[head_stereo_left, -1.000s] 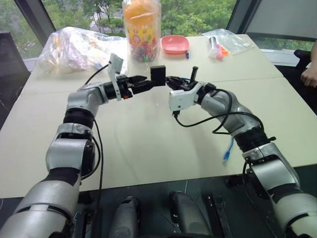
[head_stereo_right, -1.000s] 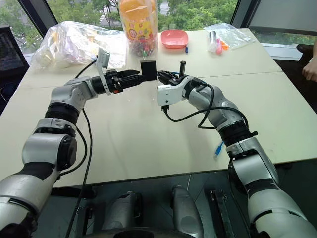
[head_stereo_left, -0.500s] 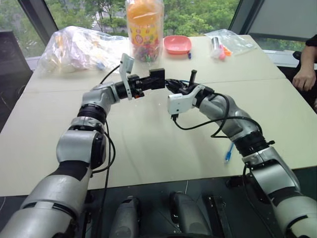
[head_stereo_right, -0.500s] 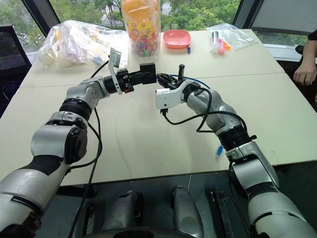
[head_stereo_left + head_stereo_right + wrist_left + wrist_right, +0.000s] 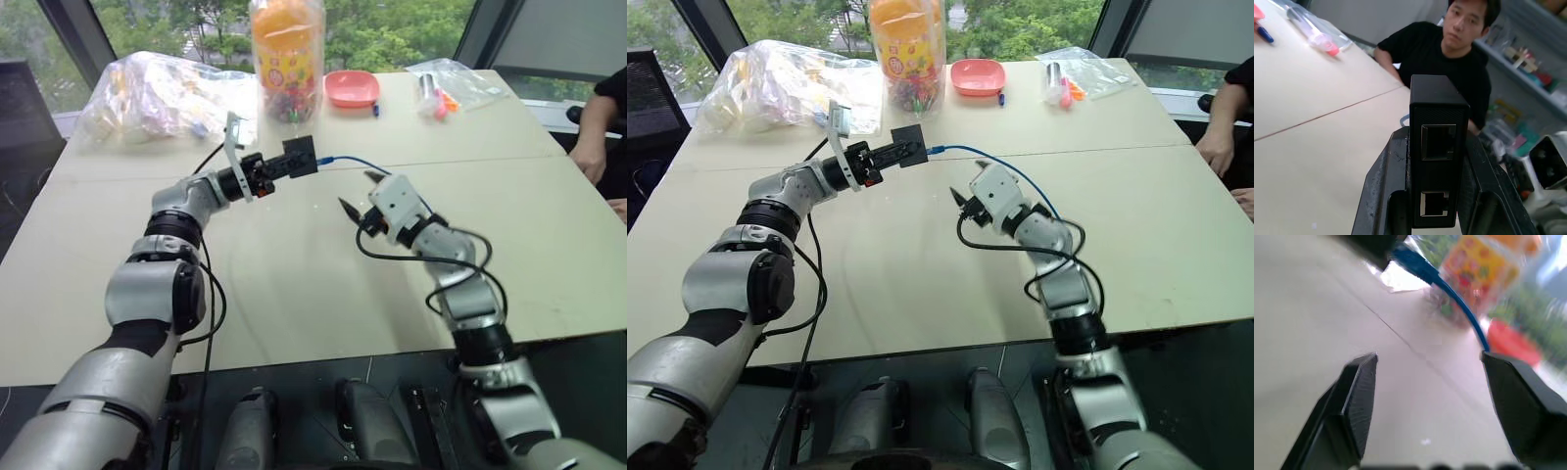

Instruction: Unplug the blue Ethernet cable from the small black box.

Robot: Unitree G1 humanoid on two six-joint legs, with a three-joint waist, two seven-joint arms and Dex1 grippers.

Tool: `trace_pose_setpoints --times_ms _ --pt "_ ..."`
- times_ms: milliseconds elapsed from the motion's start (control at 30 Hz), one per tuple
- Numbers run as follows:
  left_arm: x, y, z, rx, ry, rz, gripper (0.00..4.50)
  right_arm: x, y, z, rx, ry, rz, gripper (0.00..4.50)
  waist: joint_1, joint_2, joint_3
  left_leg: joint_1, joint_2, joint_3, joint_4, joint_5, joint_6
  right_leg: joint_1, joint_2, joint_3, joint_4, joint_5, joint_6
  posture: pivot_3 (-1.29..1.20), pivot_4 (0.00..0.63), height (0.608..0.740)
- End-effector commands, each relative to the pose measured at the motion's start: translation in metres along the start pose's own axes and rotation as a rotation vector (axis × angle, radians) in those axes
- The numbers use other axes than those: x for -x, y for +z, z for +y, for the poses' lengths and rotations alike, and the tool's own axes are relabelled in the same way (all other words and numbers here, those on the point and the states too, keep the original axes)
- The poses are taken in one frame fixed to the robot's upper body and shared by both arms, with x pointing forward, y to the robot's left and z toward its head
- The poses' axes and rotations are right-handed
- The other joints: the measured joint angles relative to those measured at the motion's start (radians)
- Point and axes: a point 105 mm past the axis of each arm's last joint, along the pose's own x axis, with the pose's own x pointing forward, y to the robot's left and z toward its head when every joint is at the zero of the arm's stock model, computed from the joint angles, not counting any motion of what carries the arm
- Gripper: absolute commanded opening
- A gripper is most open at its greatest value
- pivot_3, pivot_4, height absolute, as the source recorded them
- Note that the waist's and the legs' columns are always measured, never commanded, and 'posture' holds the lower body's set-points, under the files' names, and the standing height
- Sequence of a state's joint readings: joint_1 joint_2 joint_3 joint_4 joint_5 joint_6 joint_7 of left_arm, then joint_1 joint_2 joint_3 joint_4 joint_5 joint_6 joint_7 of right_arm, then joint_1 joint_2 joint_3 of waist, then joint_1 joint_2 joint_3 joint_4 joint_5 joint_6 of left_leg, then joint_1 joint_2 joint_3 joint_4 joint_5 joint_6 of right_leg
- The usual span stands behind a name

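Left end effector point(image 5: 277, 168) clamped on small matte-black square box point(image 5: 300, 156) above beige tabletop point(image 5: 294, 284); thin bright-blue Ethernet cable point(image 5: 994, 164) arcs beside box toward right end effector point(image 5: 358, 193), its 2 fingers spread apart.
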State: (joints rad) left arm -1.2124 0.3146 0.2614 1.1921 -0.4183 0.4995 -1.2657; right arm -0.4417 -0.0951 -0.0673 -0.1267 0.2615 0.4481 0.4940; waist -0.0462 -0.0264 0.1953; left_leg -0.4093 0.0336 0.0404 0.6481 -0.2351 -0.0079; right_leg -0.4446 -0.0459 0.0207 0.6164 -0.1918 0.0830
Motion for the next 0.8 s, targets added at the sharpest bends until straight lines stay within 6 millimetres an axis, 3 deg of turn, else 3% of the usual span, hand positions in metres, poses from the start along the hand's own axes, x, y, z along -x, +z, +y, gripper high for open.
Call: trace_pose_setpoints --times_ms 33,167,300,800 --pt "0.005 0.014 -0.016 0.062 -0.116 -0.06 0.52 0.006 0.04 0.021 -0.356 0.114 -0.156 3.34 0.002 0.0 0.0 0.0 0.0 0.0 0.0 0.0 0.0 0.0 0.0 -0.001 0.001 0.0 0.0 0.0 0.15 0.74" --pt "0.007 0.013 -0.027 0.121 -0.2 -0.054 0.52 0.002 0.043 0.036 -0.554 0.161 -0.184 3.34 0.003 0.0 0.0 0.001 0.0 -0.003 0.001 0.0 0.0 0.002 0.0 -0.003 0.001 0.0 -0.001 0.0 0.15 0.74" --pt "0.007 0.012 -0.034 0.138 -0.235 -0.043 0.52 -0.005 0.048 0.044 -0.643 0.182 -0.221 3.34 0.004 0.0 0.0 0.0 0.0 -0.003 0.0 0.0 0.0 0.001 0.0 -0.003 0.0 0.0 -0.001 0.0 0.15 0.74" --pt "0.005 0.007 -0.045 0.15 -0.279 -0.023 0.52 -0.013 0.046 0.047 -0.668 0.2 -0.224 3.34 0.003 0.0 0.0 0.0 0.0 -0.004 0.0 0.0 0.0 0.001 0.0 -0.003 -0.001 0.0 -0.001 0.0 0.15 0.74"
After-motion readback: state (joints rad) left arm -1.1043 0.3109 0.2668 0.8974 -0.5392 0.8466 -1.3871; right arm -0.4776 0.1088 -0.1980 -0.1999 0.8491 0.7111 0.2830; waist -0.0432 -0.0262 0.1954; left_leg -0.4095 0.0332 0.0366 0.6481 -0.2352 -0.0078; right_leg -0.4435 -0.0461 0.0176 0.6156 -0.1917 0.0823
